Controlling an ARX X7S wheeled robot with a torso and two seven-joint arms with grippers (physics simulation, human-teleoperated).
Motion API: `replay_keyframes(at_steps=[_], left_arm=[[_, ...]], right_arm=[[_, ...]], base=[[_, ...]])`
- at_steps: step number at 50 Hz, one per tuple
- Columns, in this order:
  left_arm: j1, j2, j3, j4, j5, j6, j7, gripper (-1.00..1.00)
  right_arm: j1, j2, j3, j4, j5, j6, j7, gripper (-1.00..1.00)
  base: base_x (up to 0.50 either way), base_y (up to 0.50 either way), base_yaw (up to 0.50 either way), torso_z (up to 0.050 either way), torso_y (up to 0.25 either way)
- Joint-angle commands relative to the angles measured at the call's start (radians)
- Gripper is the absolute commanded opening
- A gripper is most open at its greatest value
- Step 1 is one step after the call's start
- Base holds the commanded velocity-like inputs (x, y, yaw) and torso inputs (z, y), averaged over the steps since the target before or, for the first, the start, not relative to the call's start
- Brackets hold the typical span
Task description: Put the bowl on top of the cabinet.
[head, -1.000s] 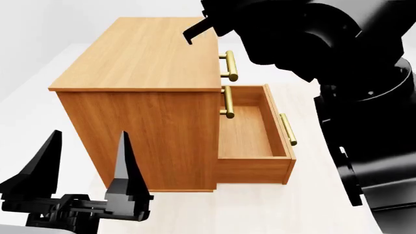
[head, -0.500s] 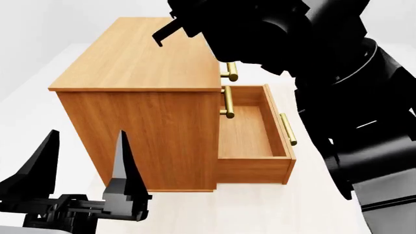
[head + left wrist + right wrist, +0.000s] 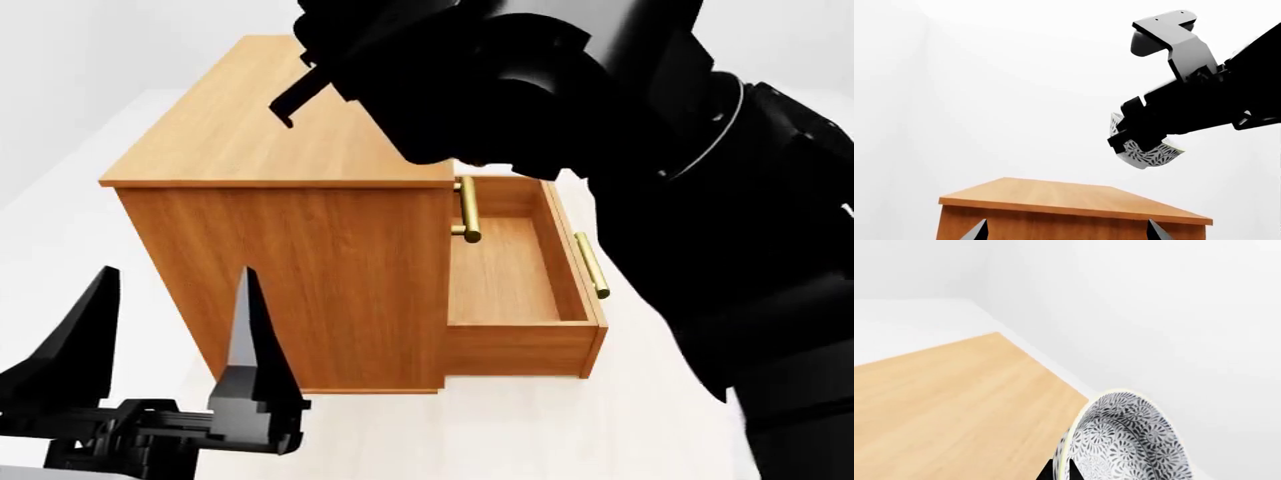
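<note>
The bowl (image 3: 1127, 440), white with a dense dark leaf pattern, hangs tilted on edge, and my right gripper (image 3: 1062, 472) is shut on its rim. From the left wrist view the bowl (image 3: 1151, 154) is in the air above the right part of the cabinet (image 3: 1067, 200), held by the black right gripper (image 3: 1131, 135). In the head view my right arm hides the bowl and reaches over the orange-brown cabinet (image 3: 267, 130). My left gripper (image 3: 171, 330) stands open and empty, low in front of the cabinet's side. Only its fingertips (image 3: 981, 231) show in its wrist view.
The cabinet's lower drawer (image 3: 514, 270) is pulled out and empty, with brass bar handles (image 3: 590, 265) on its front. My bulky right arm (image 3: 641, 150) covers the cabinet's upper right side. White floor (image 3: 54, 230) surrounds the cabinet, with white walls behind.
My right arm has swung left over the cabinet top and now covers the upper drawer's handle. The left gripper has barely moved.
</note>
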Motion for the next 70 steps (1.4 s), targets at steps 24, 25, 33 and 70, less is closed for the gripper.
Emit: replay_keyframes(at_steps=[24,25,33,70], left_arm=[[-0.001,-0.005,0.012,-0.013,0.001,0.016,0.0,1.0],[0.001,-0.006,0.011,-0.014,0.0,0.018,0.0,1.0],[0.0,-0.008,0.013,-0.008,0.0,0.012,-0.005,1.0],[-0.003,-0.015,0.019,-0.001,0.003,0.009,-0.019,1.0]], right_arm=[[0.037,0.0,-0.084,-0.039,0.214,-0.038,0.091,-1.0],[0.038,0.0,-0.089,-0.038,0.22,-0.041,0.094,-1.0],[0.048,0.001,-0.111,-0.061,0.284,-0.055,0.121,-1.0],[0.061,0.024,-0.182,-0.085,0.386,-0.117,0.152,-1.0]], base=[[0.0,0.0,0.0,0.0,0.001],[0.0,0.0,0.0,0.0,0.0],[0.0,0.0,0.0,0.002,0.0],[0.0,0.0,0.0,0.0,0.001]])
